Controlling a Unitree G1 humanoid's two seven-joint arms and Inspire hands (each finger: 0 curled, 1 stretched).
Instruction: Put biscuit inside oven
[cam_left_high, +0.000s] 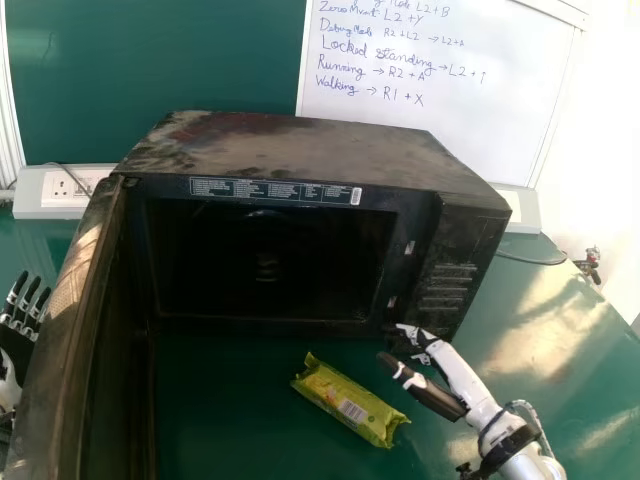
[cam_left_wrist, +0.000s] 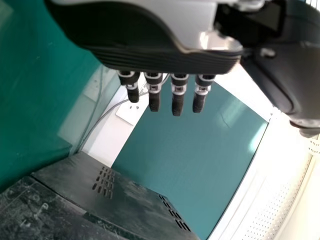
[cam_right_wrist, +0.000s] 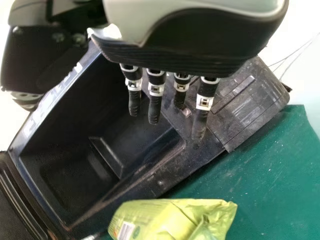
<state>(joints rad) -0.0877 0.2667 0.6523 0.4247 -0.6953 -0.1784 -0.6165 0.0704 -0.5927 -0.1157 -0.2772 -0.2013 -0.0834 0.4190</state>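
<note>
Black-and-white right hand (cam_right_wrist: 195, 45) hung open near the boxy black oven (cam_left_high: 300, 150); left hand (cam_left_wrist: 145, 45) likewise open. Yellow-green plastic biscuit packet (cam_left_high: 350, 402) lay ungrasped on the glossy green surface (cam_left_high: 230, 410) (oven door (cam_left_high: 68, 340) already wide). Step judged: pre-grasp; next move called for lowering and closing round packet.

Bright glare on the tabletop (cam_left_high: 540, 325) at right, deep shadow inside the oven (cam_left_high: 300, 148)

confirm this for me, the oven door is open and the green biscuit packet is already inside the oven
The packet's place is wrong: the head view shows the green biscuit packet lying on the table in front of the oven. The oven door is indeed open.
</note>
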